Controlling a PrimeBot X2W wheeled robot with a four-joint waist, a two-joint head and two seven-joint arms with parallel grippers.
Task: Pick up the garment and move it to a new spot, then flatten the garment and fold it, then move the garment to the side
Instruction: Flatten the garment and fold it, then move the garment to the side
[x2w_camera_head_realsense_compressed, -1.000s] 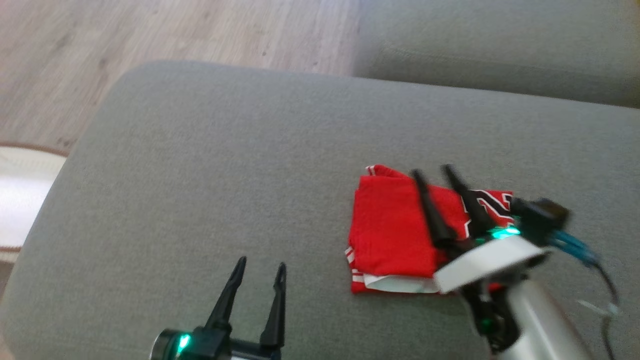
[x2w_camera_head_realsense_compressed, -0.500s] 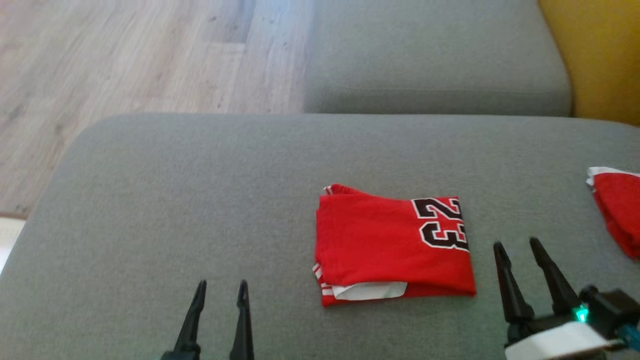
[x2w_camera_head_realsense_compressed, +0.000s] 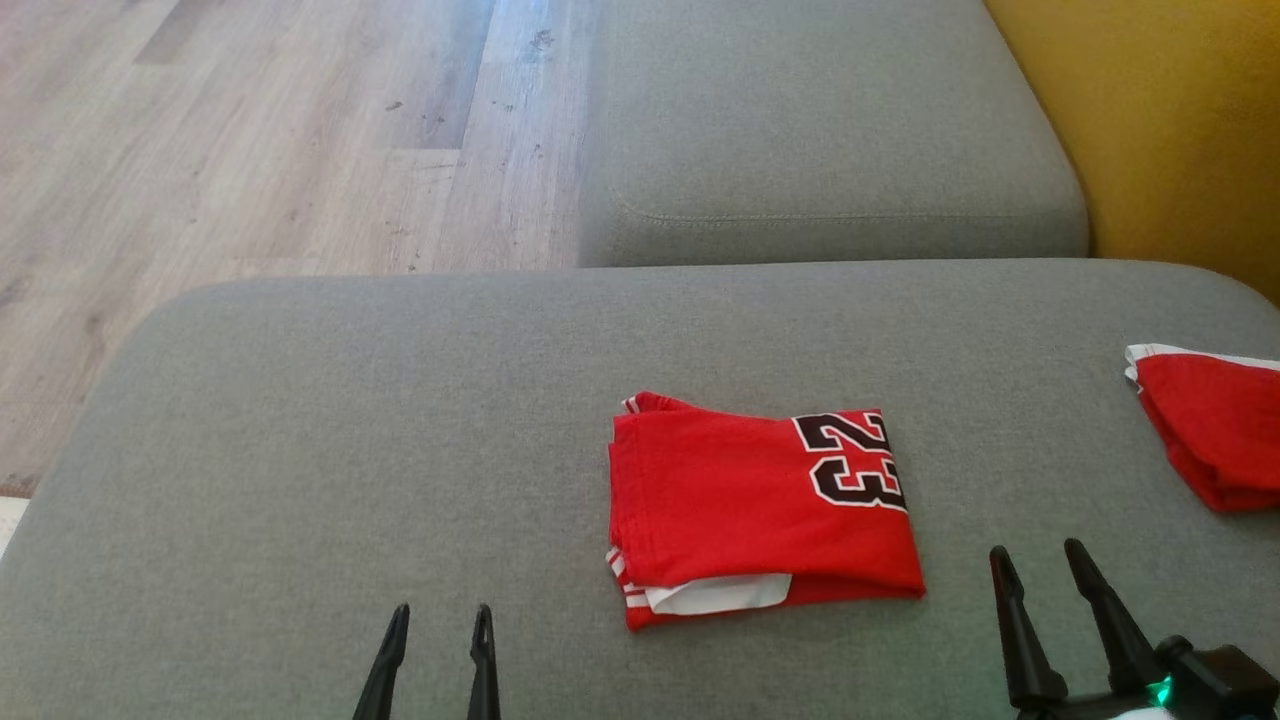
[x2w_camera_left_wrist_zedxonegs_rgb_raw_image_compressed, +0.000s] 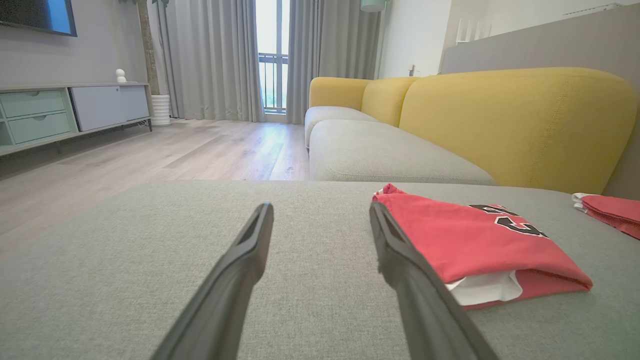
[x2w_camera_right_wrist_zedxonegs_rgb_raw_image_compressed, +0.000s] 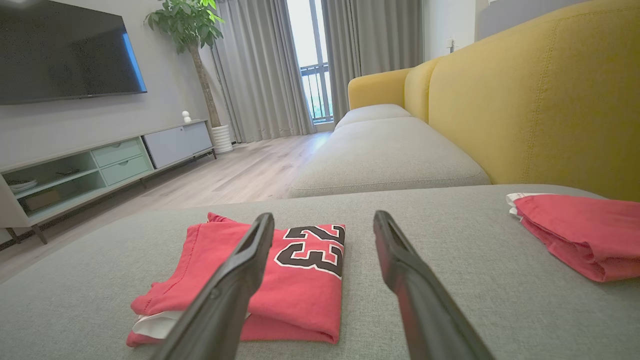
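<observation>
Lying on 1 grey cushion are 2 red garments

- Foreground: grey fabric seat cushion; a second grey cushion lies beyond its far edge.
- Yellow sofa backrest runs along the cushions' right edge.
- Floor: light wood planks.
- Far wall: grey floor-length curtains flank a daylit balcony door.
- Left wall: television above a low media cabinet; potted tree at the cabinet's far end.
</observation>
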